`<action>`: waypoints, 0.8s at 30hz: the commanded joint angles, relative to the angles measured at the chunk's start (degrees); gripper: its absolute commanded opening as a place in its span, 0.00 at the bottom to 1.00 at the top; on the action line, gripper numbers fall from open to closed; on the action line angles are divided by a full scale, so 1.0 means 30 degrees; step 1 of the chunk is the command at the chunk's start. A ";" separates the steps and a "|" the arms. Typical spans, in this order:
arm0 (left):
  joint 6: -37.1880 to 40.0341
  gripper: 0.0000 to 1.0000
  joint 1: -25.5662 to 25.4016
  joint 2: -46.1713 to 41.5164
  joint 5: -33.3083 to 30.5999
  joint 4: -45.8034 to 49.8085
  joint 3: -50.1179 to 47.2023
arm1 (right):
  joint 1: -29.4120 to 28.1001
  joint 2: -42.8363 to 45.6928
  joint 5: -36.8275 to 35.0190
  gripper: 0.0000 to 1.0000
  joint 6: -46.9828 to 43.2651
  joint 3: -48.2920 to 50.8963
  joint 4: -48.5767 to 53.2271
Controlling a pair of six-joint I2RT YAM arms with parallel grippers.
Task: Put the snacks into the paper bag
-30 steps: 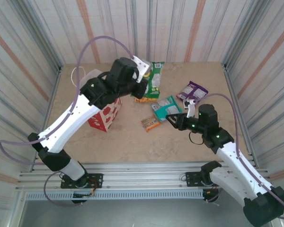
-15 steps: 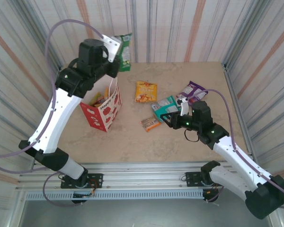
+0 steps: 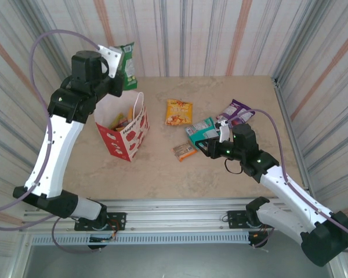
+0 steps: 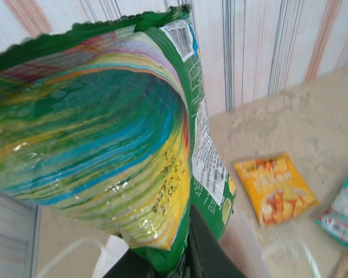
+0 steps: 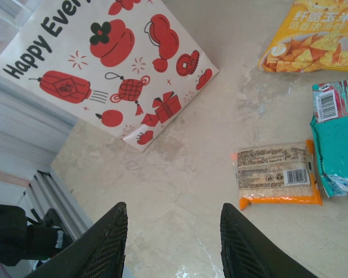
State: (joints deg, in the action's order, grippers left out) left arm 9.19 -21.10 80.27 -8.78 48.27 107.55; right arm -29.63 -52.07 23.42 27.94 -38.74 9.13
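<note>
Gripping the green packet (image 3: pixel 126 63) raised near the paper bag (image 3: pixel 130 136) with left fingers (image 4: pixel 206 258), we see right fingers (image 5: pixel 111 243) parted, empty.

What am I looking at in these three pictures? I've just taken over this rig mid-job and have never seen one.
Two white robot arms are bolted at the near edge of a table. The wide picture looks down from above and behind them. The other two come from a camera on each wrist, looking past that arm's own fingers. The left claw is shut on a green packet, raised in the air close to the open paper bag, which already has some packets inside. The right claw is open and empty, well above the table. Lying loose on the table are an orange-yellow packet, a teal packet, a purple packet and a small bar.
</note>
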 commanded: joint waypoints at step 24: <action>0.1635 0.00 0.0032 -0.0236 -0.1758 0.7613 -0.1029 | -0.0728 -0.0401 -0.0649 0.45 -0.0225 -0.0826 0.0686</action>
State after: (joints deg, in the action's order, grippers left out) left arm 12.25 -21.10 78.96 -12.29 69.41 103.11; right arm -31.44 -53.25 22.44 27.94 -38.87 9.85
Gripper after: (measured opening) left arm 0.121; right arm 0.448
